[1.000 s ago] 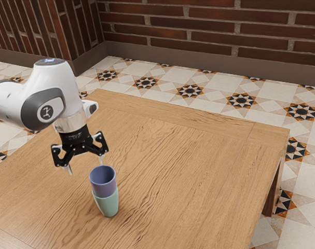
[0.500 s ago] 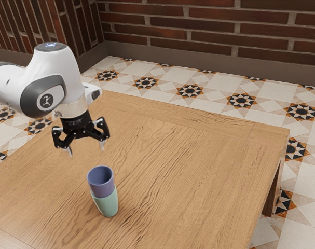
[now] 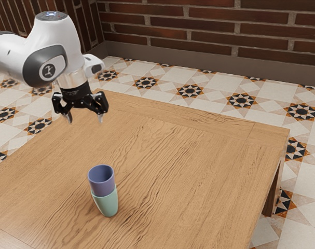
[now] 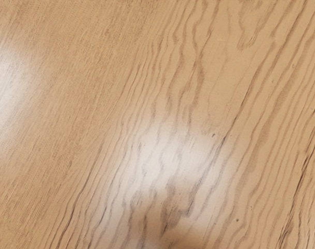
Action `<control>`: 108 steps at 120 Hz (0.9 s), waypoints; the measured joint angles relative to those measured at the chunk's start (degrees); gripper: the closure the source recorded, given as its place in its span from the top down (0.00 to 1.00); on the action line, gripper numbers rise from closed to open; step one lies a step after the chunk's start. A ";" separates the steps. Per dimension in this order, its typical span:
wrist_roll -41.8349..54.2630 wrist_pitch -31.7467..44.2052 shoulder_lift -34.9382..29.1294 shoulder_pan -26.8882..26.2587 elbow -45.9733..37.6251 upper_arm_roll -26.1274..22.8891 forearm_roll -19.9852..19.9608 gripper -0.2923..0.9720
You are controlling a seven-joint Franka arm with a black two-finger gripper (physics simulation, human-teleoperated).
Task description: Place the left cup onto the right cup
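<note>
A purple cup [image 3: 101, 179] sits nested upright in a green cup [image 3: 106, 202] near the table's front in the exterior view. My gripper [image 3: 84, 118] hangs open and empty well above and behind the stacked cups, toward the exterior view's upper left. Both fingers point down with a wide gap between them. The wrist view looks straight down on bare wooden tabletop [image 4: 157, 124] with a pale glare patch.
The wooden table [image 3: 199, 166] spreads wide to the exterior view's right of the cups. Its far edge and right edge drop to a patterned tile floor [image 3: 240, 93]. A brick wall [image 3: 209, 26] runs behind.
My gripper has risen and drawn back from just above the purple cup to high over the table's far left part. The stacked cups have stayed put.
</note>
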 joint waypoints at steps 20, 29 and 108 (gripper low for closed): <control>5.28 -0.60 2.73 -0.04 3.22 1.03 0.66 0.77; 7.72 -0.75 3.46 0.00 4.26 1.68 0.81 0.77; 22.00 -5.71 11.82 -0.33 21.25 4.33 1.27 0.77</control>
